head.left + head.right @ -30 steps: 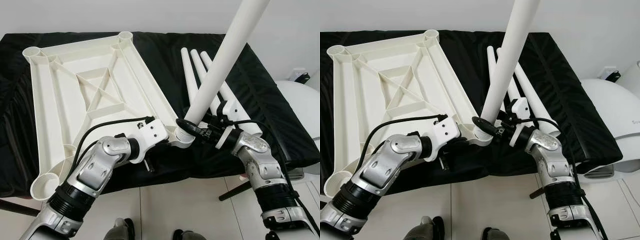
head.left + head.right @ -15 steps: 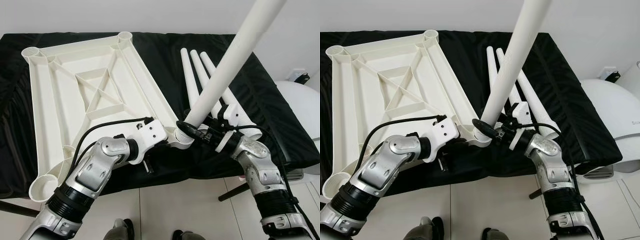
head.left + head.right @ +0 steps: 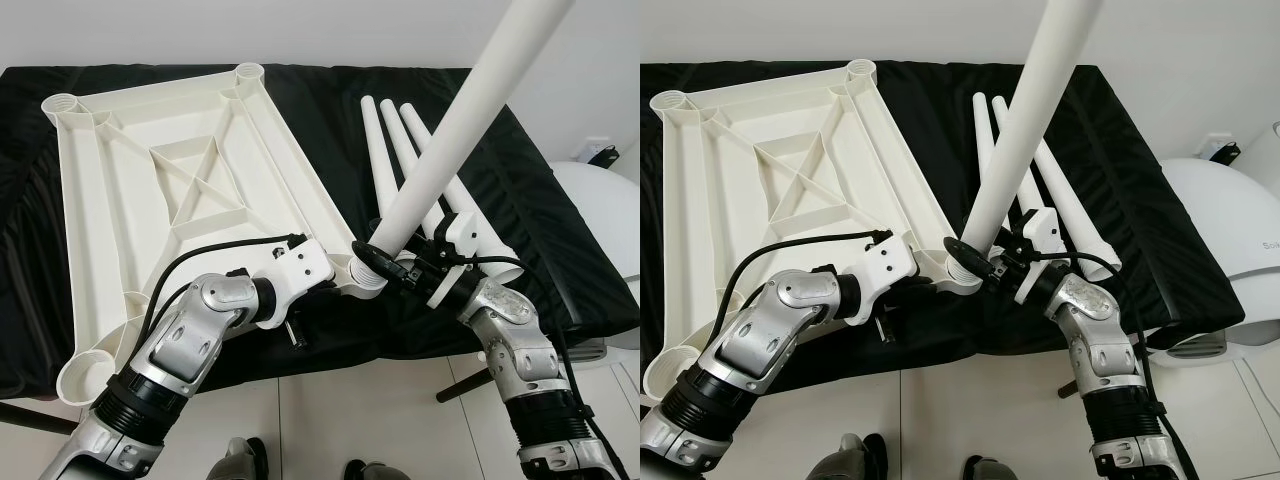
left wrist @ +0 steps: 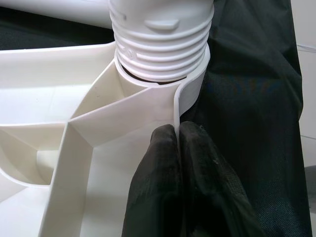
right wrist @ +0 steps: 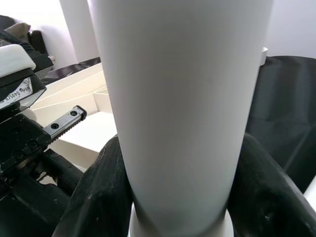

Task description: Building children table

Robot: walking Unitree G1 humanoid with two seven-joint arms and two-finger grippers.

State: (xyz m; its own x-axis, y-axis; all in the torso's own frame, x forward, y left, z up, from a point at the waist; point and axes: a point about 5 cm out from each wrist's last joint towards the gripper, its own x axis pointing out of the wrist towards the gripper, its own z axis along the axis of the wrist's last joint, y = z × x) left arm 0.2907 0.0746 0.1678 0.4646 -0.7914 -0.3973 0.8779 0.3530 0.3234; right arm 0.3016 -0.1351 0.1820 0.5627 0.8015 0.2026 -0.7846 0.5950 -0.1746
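The white tabletop (image 3: pixel 180 170) lies underside up on the black cloth. A long white leg (image 3: pixel 450 130) stands in its near right corner socket (image 3: pixel 362 275), leaning up and to the right. Its threaded end (image 4: pixel 160 44) sits in the socket's mouth. My right gripper (image 3: pixel 398 262) is shut around the leg just above the socket, with its black fingers (image 5: pixel 106 192) on either side. My left gripper (image 4: pixel 176 131) is shut on the tabletop's thin rim right beside that socket. Three spare legs (image 3: pixel 400 140) lie side by side behind the standing one.
The black cloth (image 3: pixel 560 250) covers a low platform whose front edge runs just below my grippers. A white rounded object (image 3: pixel 600 210) stands at the right. Open corner sockets show at the far left (image 3: pixel 65 103), far middle (image 3: pixel 250 72) and near left (image 3: pixel 85 372).
The leg's top has swung a little to the right, and my right forearm has dropped slightly around its base. The left gripper has stayed on the rim.
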